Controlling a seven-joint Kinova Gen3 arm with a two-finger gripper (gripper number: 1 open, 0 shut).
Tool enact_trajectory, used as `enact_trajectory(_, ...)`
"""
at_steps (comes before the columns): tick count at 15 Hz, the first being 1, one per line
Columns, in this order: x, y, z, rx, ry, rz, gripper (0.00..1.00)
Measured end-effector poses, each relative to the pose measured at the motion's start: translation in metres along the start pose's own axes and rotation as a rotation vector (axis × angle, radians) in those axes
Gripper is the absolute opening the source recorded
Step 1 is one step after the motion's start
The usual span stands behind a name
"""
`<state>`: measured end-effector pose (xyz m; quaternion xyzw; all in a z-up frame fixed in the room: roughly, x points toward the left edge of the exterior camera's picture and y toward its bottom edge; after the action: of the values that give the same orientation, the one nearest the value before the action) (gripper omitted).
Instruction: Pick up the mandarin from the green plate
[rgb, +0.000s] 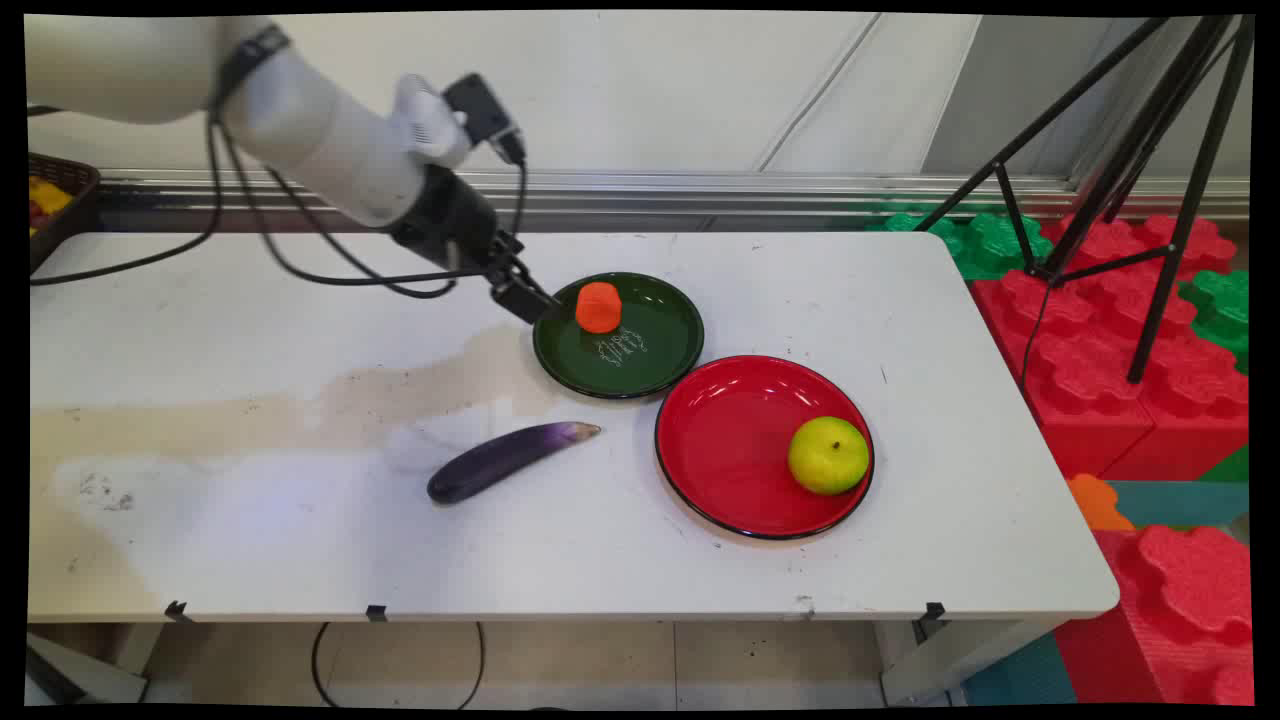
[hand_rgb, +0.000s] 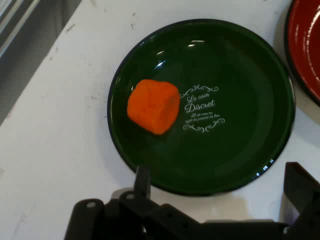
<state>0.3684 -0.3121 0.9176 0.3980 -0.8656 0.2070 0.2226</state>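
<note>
My pincer (rgb: 525, 297) hangs at the left rim of the green plate (rgb: 640, 360), tilted down toward it from the upper left. In the hand view the two fingers (hand_rgb: 142, 181) stand wide apart, one at the plate's near rim and the other out past the plate's right side, and nothing lies between them: I hold nothing.

On the green plate (hand_rgb: 235, 150) sits an orange chunk (rgb: 598, 307), a short, blunt piece that rests in the plate's back left part, close to my pincer but apart from it. In the hand view the chunk (hand_rgb: 153, 106) lies just beside the white lettering printed in the middle of the plate, and touches no finger.

Just beside the green plate, to its front right, is a red plate (rgb: 730, 440); their rims nearly meet. A yellow-green fruit (rgb: 828, 455) rests in the red plate, on the side far from the green one. In the hand view only an edge of the red plate (hand_rgb: 305, 50) shows at the upper right.

In front of the green plate and a little to its left, an eggplant (rgb: 505, 460) lies flat on the table (rgb: 250, 540), its pale tip pointing toward the gap between the two plates. It touches neither plate.

Far to the green plate's left, at the table's back edge, is a dark basket (rgb: 60, 200).
</note>
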Motion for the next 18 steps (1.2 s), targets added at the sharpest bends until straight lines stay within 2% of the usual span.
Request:
enact_trajectory(6, 0.029, -0.014, 0.06, 0.007, -0.039, 0.014, 1.0)
enact_trajectory(15, 0.057, -0.03, 0.148, -0.028, -0.101, 0.056, 1.0)
enact_trajectory(18, 0.061, -0.036, 0.168, -0.032, -0.117, 0.07, 1.0)
